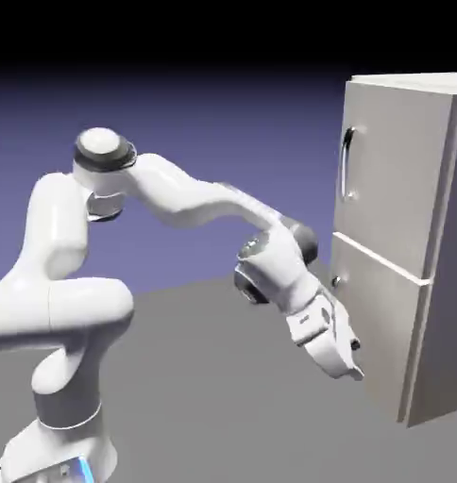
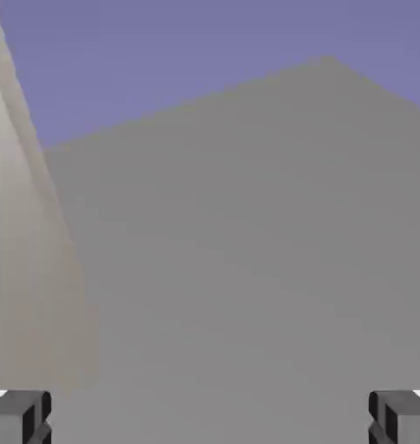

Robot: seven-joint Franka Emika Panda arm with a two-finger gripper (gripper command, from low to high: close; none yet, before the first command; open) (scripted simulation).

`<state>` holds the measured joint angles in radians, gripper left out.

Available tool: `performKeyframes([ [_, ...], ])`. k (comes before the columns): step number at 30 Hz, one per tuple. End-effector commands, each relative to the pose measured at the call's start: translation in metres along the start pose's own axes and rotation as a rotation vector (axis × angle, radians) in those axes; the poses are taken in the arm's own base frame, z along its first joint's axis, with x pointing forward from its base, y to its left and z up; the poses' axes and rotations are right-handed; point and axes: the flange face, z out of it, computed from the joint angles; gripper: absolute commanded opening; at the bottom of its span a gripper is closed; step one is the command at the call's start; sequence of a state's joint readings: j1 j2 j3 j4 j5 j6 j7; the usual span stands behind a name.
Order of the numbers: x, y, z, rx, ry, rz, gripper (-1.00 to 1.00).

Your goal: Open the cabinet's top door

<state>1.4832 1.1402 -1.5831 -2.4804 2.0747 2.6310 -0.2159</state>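
In the exterior view, my glossy white arm (image 1: 62, 283) fills the near left and holds my claw (image 1: 350, 363) low beside the tall, matte light-grey cabinet (image 1: 440, 283); the flat top door (image 1: 388, 170) looks shut, its slim vertical metal bar handle (image 1: 346, 162) well above me. In the hand view, my blocky grey fingertips (image 2: 18, 414) stand fully apart, empty, over the smooth grey table (image 2: 248, 260), presumably ready to straddle that bar.

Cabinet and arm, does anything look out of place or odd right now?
Nothing is damaged or askew. The cabinet stands upright with both doors shut. The one mismatch: the gripper hangs low beside the lower panel, jaws open and empty, well below the top door's bar handle.
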Motion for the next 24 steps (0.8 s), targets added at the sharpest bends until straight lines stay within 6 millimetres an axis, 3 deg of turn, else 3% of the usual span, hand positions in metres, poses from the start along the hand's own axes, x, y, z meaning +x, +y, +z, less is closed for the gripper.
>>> performKeyframes([
  [1,0.0,-0.016,-0.011,0.06,0.022,-0.012,0.0],
  [5,-0.009,-0.082,-0.066,0.326,0.097,-0.066,0.0],
  [9,-0.033,-0.145,-0.14,0.626,0.147,-0.123,0.0],
  [11,-0.046,-0.166,-0.174,0.749,0.159,-0.146,0.0],
  [12,-0.046,-0.166,-0.174,0.749,0.159,-0.146,0.0],
  [16,-0.041,-0.2,-0.139,0.749,0.159,-0.146,0.0],
  [17,-0.041,-0.201,-0.138,0.749,0.159,-0.146,0.0],
  [18,-0.041,-0.201,-0.138,0.749,0.159,-0.146,-1.0],
  [24,-0.026,-0.171,-0.152,0.837,0.06,-0.19,-1.0],
])
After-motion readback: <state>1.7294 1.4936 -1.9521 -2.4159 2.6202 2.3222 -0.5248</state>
